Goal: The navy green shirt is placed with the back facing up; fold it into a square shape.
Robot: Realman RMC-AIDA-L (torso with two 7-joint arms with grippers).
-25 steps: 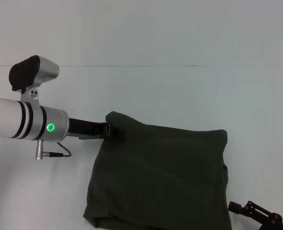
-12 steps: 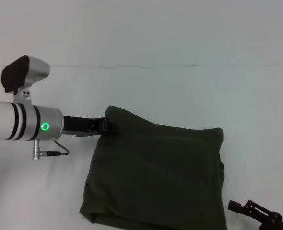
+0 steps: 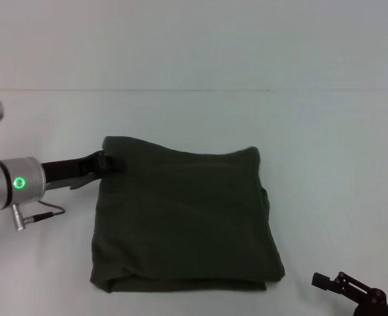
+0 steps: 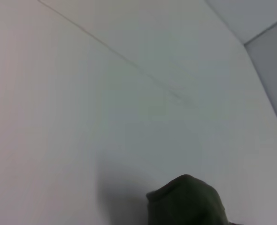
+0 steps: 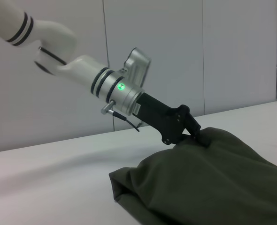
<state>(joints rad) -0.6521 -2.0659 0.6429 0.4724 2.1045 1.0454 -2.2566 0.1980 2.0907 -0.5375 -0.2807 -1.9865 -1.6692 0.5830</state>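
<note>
- Dark olive-green soft-fabric shirt (image 3: 184,220) lies folded, roughly square, on white worktop (image 3: 325,151).
- Left hand (image 3: 104,162) clamped on its far-left corner.
- Right hand (image 3: 352,293) parked near-right; finger state cannot be told.

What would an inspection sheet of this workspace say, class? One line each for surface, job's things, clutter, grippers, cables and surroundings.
Surface: white table.
Job's things: navy green shirt lies folded in a rough square.
Clutter: nothing seen.
Grippers: left gripper shut on the shirt's far left corner; right gripper parked low at the near right, off the shirt.
Cables: thin black cable at the left wrist.
Surroundings: plain pale wall.
</note>
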